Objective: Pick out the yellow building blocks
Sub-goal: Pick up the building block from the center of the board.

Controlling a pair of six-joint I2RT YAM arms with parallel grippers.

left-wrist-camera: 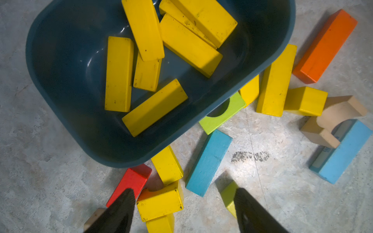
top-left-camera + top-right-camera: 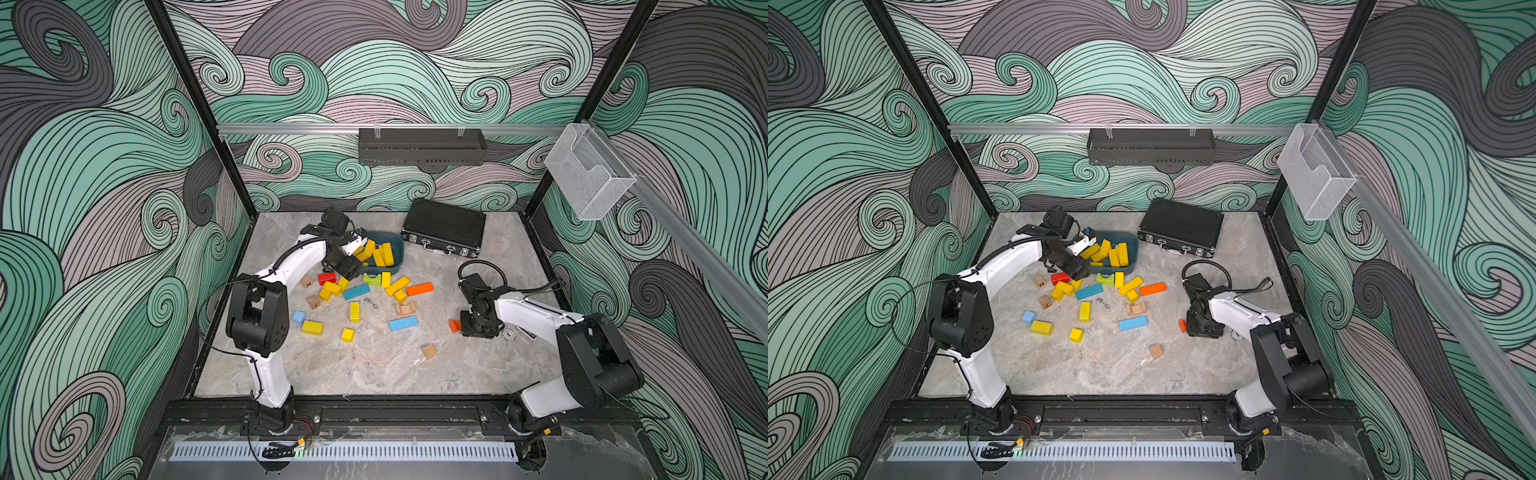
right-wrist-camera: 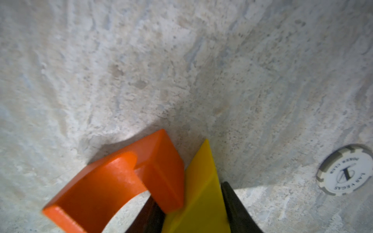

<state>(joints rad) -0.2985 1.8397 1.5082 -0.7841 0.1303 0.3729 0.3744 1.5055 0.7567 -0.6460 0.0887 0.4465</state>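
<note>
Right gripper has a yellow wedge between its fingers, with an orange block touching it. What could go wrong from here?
The orange arch-shaped wooden block presses against the yellow wooden wedge in the right gripper; lifting may drag it along.
The open left gripper hangs over a yellow wooden cuboid beside a red wooden block; a finger may snag it.

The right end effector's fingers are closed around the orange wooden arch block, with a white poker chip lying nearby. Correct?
No: the right wrist view shows the right end effector around the yellow triangular wooden wedge; the orange wooden arch block only lies against it. The white poker chip does lie nearby.
</note>
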